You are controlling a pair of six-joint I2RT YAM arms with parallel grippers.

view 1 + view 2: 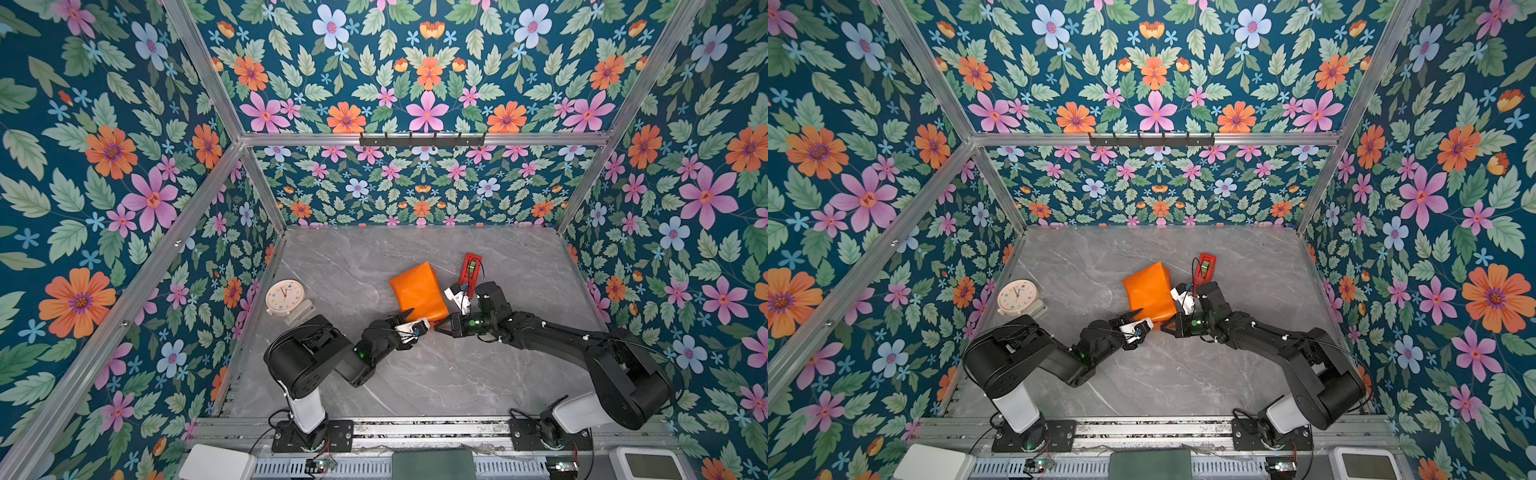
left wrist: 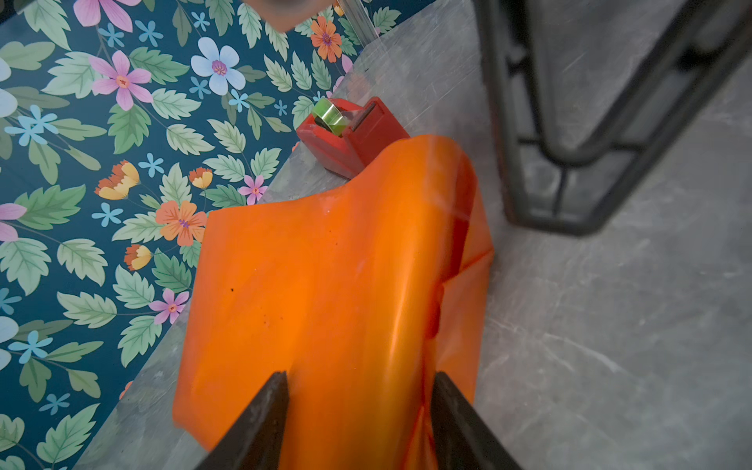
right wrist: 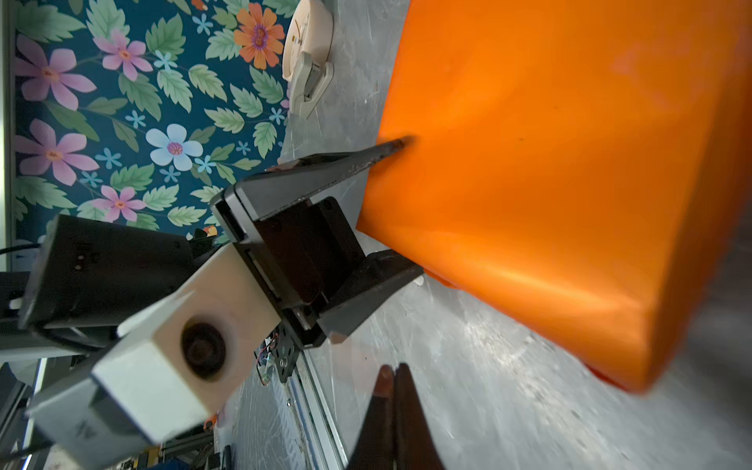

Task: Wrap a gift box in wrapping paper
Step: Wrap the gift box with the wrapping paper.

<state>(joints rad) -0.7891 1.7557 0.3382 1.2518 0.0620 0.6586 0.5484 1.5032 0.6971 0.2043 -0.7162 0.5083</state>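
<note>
The wrapping paper (image 1: 417,291) (image 1: 1148,289), glossy orange, is folded round a box-shaped parcel in the middle of the table. The gift box inside it is hidden. My left gripper (image 1: 415,319) (image 1: 1144,319) (image 2: 360,376) clamps the parcel's near end, one finger pressing on the top face and the other at the lower edge, as the right wrist view shows on the paper (image 3: 569,162). In the left wrist view the paper (image 2: 325,264) fills the gap between the fingers. My right gripper (image 1: 438,328) (image 1: 1165,328) (image 3: 392,368) is shut on a small piece of clear tape, just off the parcel's near right corner, above the table.
A red tape dispenser (image 1: 471,268) (image 1: 1204,266) (image 2: 350,138) with a green roll stands just behind and right of the parcel. A cream clock (image 1: 284,297) (image 1: 1017,297) (image 3: 305,53) stands by the left wall. Floral walls enclose the grey marble table (image 1: 415,382).
</note>
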